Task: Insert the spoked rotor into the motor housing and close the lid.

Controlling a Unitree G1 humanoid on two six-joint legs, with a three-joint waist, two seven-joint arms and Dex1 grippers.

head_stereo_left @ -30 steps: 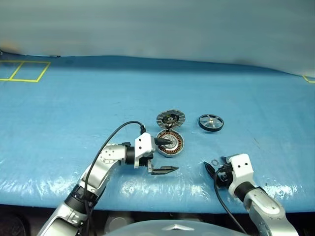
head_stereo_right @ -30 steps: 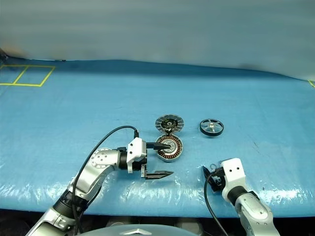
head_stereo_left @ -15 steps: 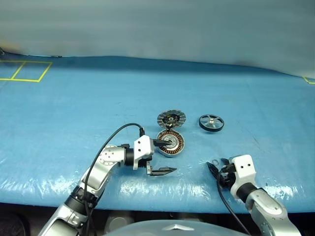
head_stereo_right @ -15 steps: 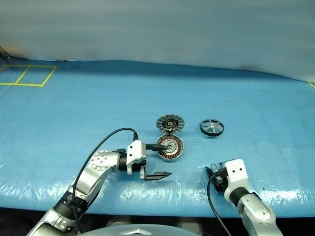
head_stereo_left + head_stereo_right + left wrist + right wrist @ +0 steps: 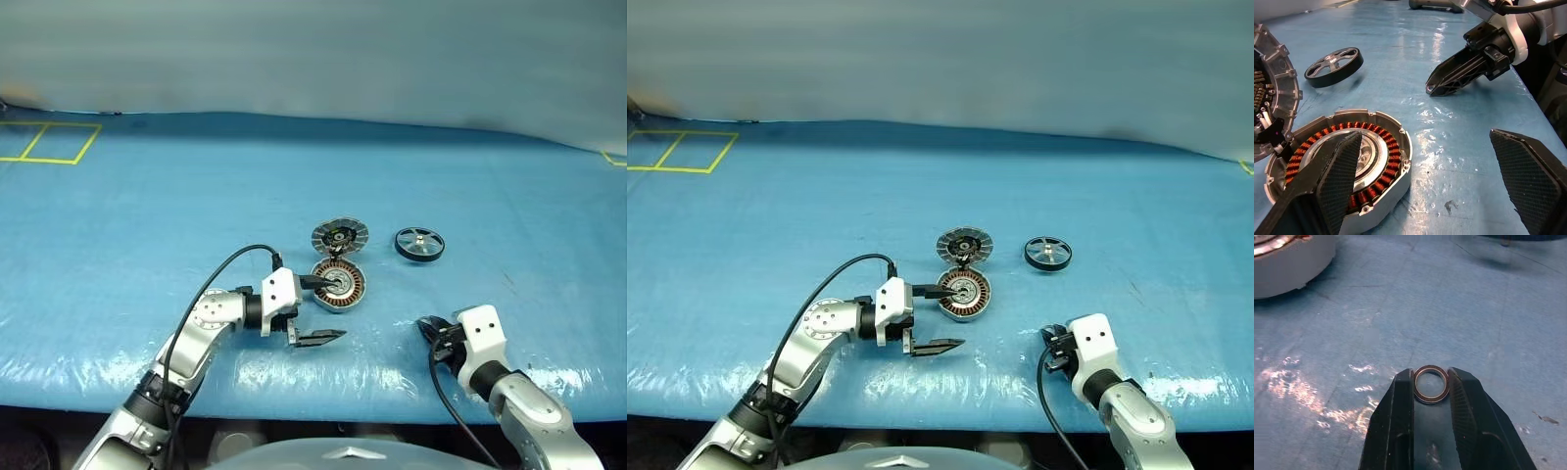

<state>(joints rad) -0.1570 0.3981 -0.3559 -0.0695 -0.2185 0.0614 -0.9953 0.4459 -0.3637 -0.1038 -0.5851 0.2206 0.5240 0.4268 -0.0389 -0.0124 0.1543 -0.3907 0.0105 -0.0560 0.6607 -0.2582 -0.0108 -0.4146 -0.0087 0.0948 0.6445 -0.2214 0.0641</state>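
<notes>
now right tool [image 5: 1431, 382] pinches a small metal ring [image 5: 1430, 384]; left tool [image 5: 321, 309] gapes wide at the housing [image 5: 338, 284].

left tool: one finger [image 5: 1334, 178] lies over the housing's copper windings, the other [image 5: 1530, 178] hangs apart over bare blue table [image 5: 147, 225], nothing gripped. housing sits mid table, open side up, lid [image 5: 339, 236] flipped open just behind it and touching it, toothed face up. rotor [image 5: 419, 244] lies flat on the table to the right of the lid, apart from it and from both tools. right tool is low over the near right part of the table, well apart from the rotor, its fingers [image 5: 1396, 431] closed on either side of the ring. yellow tape lines [image 5: 49, 142] at far left of the table.
</notes>
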